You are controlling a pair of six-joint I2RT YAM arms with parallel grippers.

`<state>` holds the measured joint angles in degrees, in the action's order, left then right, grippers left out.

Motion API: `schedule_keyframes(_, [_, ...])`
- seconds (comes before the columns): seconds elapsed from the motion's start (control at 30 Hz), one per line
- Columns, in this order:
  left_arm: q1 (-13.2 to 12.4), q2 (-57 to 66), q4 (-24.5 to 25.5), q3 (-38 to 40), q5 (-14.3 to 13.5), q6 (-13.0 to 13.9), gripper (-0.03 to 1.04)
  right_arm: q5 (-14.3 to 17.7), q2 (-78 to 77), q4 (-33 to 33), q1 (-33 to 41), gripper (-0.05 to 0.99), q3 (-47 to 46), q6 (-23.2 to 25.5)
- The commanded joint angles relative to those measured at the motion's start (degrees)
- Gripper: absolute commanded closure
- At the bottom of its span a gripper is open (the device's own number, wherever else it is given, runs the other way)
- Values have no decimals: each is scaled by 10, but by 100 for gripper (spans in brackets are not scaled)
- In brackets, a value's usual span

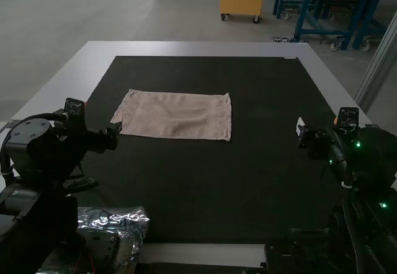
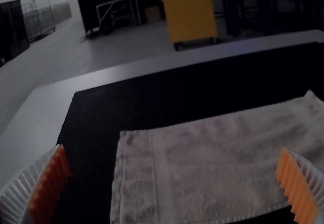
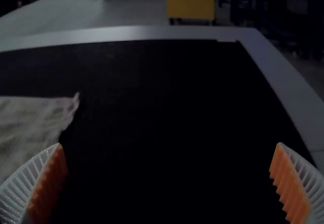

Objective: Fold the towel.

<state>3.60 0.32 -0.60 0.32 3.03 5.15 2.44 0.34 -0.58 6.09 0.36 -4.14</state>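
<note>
In the high view, a pinkish-beige rectangular terry towel (image 1: 177,116) lay flat on a black rectangular mat (image 1: 205,187), left of the mat's middle, toward its far edge; the left gripper (image 1: 115,135) was at the mat's left side, the right gripper (image 1: 305,140) at its right. In the left wrist view, white ribbed fingers with orange pads (image 2: 298,188) stood wide and empty. In the right wrist view, the matching pair (image 3: 291,186) was spread just as wide, also empty.

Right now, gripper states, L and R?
Left gripper: open, nothing held; towel lies on the mat beyond its fingers.
Right gripper: open, holding nothing.
</note>
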Motion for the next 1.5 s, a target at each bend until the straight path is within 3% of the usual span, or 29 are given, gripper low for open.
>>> schedule_keyframes(0.0, [-3, -3, -3, -3, -1, 5, 5, 7, -3, -2, -7, 1, -4, -3])
schedule_keyframes(0.6, [-2, -3, -2, -4, -1, 6, 5, -1, -3, -2, -7, 1, -4, -5])
schedule_keyframes(0.7, [-3, -3, -1, -3, -1, 7, 5, -1, -3, -4, -7, 1, -3, -38])
schedule_keyframes(0.8, [-1, -3, -5, -3, -1, 29, 5, -3, -3, -19, -4, 1, -4, -122])
schedule_keyframes(0.93, [-3, -3, -24, -3, -1, 110, 5, -4, -3, -65, -2, 1, -4, -132])
schedule_keyframes(1.0, [-3, -3, -43, -3, -12, 126, 5, -4, -3, -80, -2, 1, -4, -133])
schedule_keyframes(1.07, [-2, -3, -51, -3, -23, 161, 5, -5, -3, -102, -2, 1, -4, -142])
schedule_keyframes(1.2, [-3, -3, -114, -3, -29, 157, 5, -2, -3, -140, -2, 1, -4, -195])
schedule_keyframes(1.27, [-5, -3, -158, -3, -71, 159, 5, 23, -3, -172, -5, 1, -4, -206])
schedule_keyframes(1.33, [-4, -3, -191, 2, -92, 159, 5, 61, -3, -238, -9, 1, -2, -206])
schedule_keyframes(1.47, [-4, -1, -145, 58, -109, 158, 5, 71, -2, -298, -20, 1, 29, -217])
